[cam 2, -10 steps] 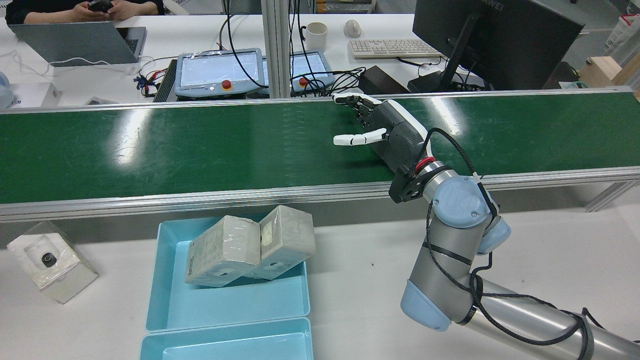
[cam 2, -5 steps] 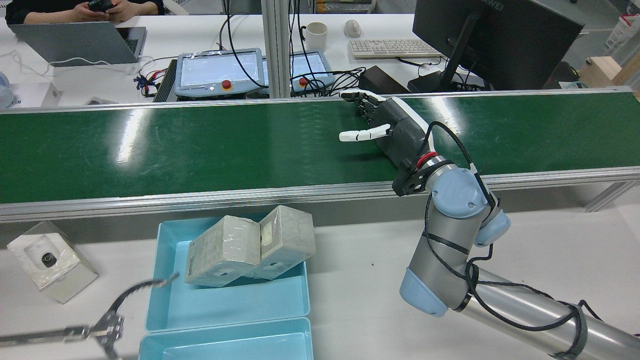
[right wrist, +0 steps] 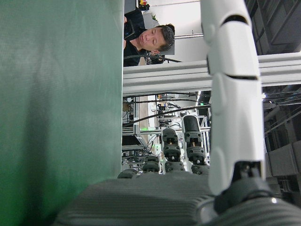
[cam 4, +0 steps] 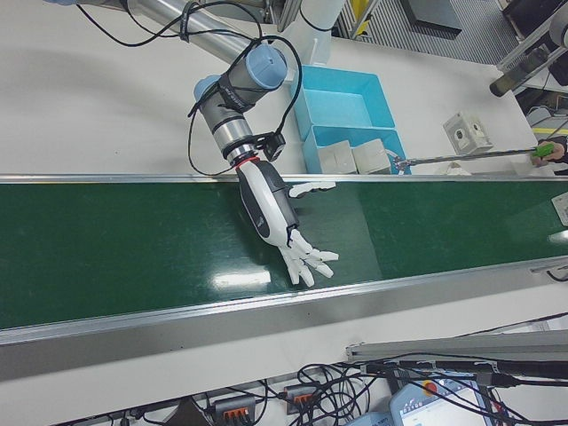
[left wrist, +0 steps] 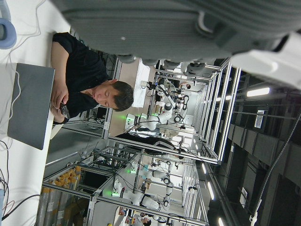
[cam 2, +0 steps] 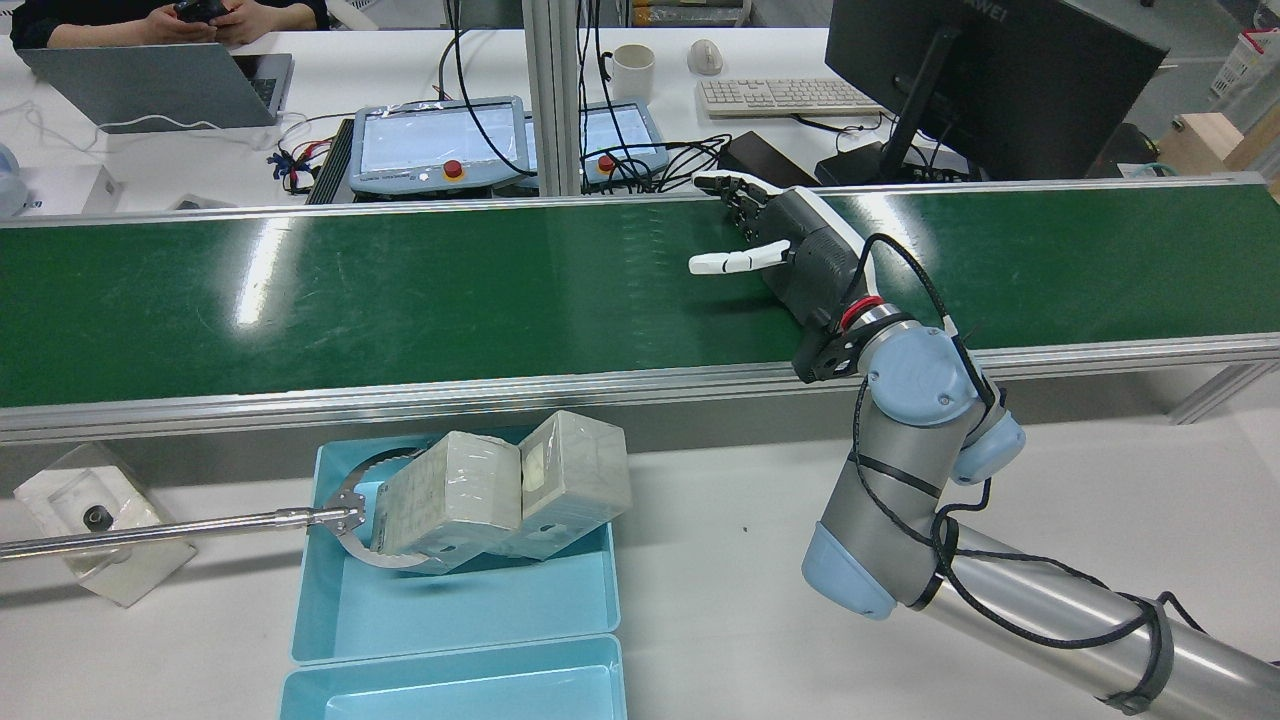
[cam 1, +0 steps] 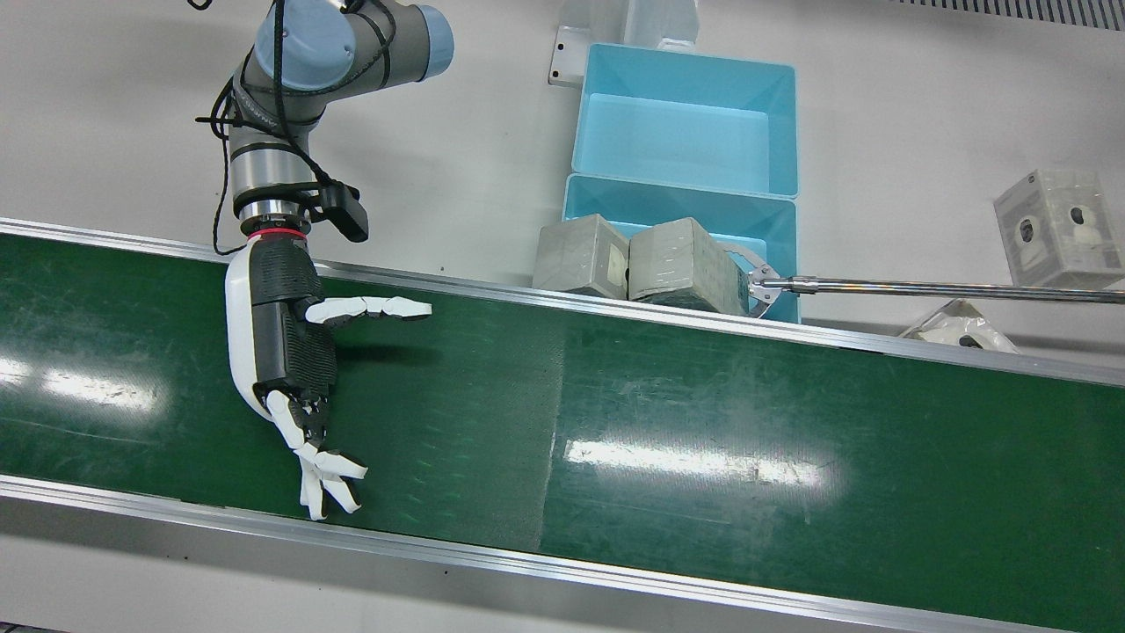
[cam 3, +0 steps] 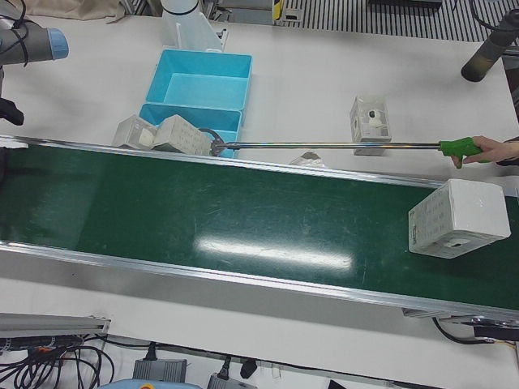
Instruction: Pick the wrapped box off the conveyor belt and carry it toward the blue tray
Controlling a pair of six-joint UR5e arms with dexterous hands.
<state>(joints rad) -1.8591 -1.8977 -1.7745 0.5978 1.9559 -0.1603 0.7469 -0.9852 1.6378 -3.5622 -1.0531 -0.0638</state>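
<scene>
A white wrapped box [cam 3: 458, 219] lies on the green conveyor belt [cam 3: 203, 211] at the far right of the left-front view, far from my right hand. My right hand [cam 2: 790, 250] [cam 1: 290, 352] [cam 4: 275, 209] hovers low over the belt, open, fingers spread and holding nothing. One white finger [right wrist: 235, 94] fills the right hand view. Two more wrapped boxes [cam 2: 450, 500] [cam 2: 575, 480] lean together in the blue tray [cam 2: 610, 590] below the belt. The left hand view shows only a dark part of my left hand [left wrist: 155, 28]; its pose is unclear.
A person's hand [cam 3: 496, 148] holds a long reacher tool [cam 2: 170, 530] whose claw sits around the left box in the tray. A second blue tray [cam 1: 685, 61] adjoins the first. Another wrapped box [cam 2: 100, 520] stands on the table. Monitors, pendants and a seated person lie beyond the belt.
The reacher tool has swung in from the left and its claw now rings the left box in the tray. My right hand has shifted slightly right and farther across the belt.
</scene>
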